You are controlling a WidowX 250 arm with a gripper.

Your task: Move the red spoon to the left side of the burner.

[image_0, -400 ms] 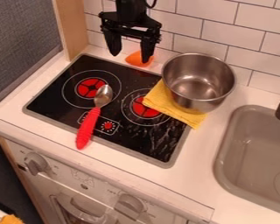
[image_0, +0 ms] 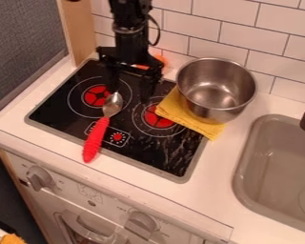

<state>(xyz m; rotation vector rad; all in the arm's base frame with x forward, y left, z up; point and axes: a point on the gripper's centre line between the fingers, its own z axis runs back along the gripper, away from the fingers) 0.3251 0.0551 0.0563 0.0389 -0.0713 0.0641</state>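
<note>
Nearest are the knobs (image_0: 39,178) of the toy oven, on the front panel below the worktop (image_0: 126,178). The red spoon (image_0: 96,140) lies slantwise, its handle crossing the front rim of the black cooktop (image_0: 161,155) and passing over the left of the printed controls. Its metal bowl rests within the ring of the left burner (image_0: 95,96), on the right part of it. To the right is the sink (image_0: 276,167); nearer the middle, a steel pot (image_0: 217,90) sits partly on a folded yellow cloth (image_0: 190,116), which covers part of the right burner (image_0: 159,117).

Beyond the spoon's bowl, the end effector (image_0: 129,95) hangs over the back of the cooktop, its fingers apart with nothing between them. It has just come down and forward from near the tiled wall (image_0: 241,31) — one finger now stands just behind the spoon's bowl, the other off to its right. The spoon, pot and cloth have not shifted, so this is still the approach. To grasp the spoon, the open fingers probably need to come further forward and a little left; closing here could miss it. An orange object (image_0: 160,59) lies behind the arm.
</note>
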